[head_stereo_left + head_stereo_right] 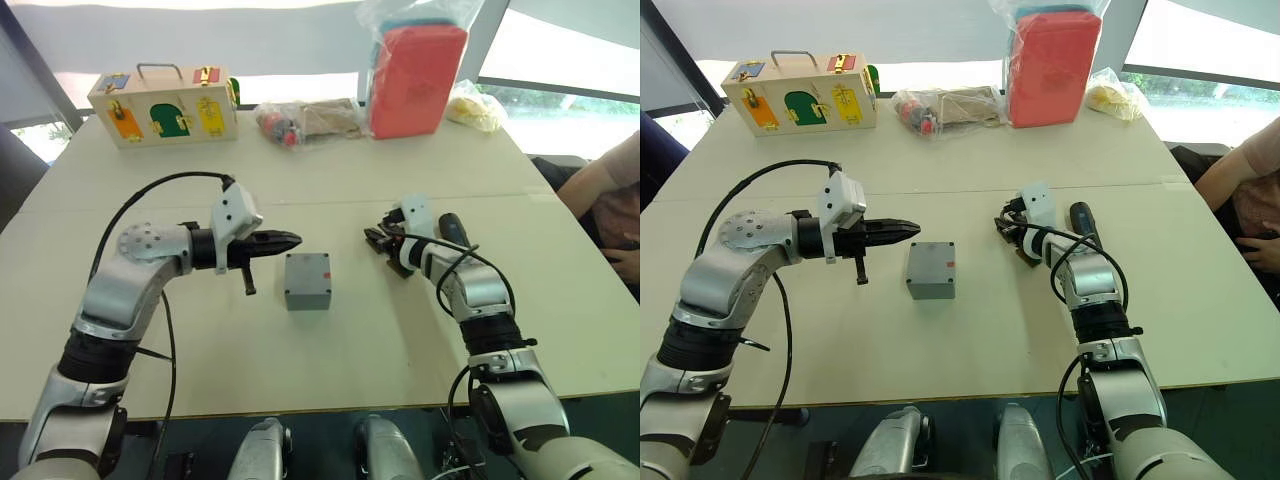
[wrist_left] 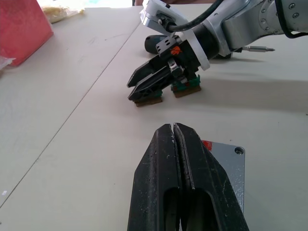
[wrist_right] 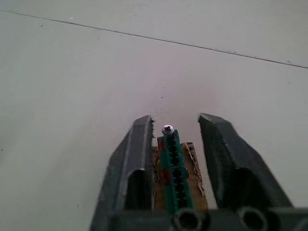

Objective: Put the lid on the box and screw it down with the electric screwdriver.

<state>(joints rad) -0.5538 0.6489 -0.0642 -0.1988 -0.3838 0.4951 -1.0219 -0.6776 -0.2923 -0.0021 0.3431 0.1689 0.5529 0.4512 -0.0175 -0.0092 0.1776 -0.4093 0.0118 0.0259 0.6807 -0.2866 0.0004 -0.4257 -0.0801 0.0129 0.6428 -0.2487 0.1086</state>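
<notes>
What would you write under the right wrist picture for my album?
Right gripper open, fingers on either side of a green-brown piece topped with a small screw.

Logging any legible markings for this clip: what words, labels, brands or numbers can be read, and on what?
None can be read.
Small square grey plastic box: a red mark at one corner, no legible text.
Wooden box with coloured doors: coloured shapes, no words visible.
Red rectangular block in clear plastic: no print visible.
</notes>
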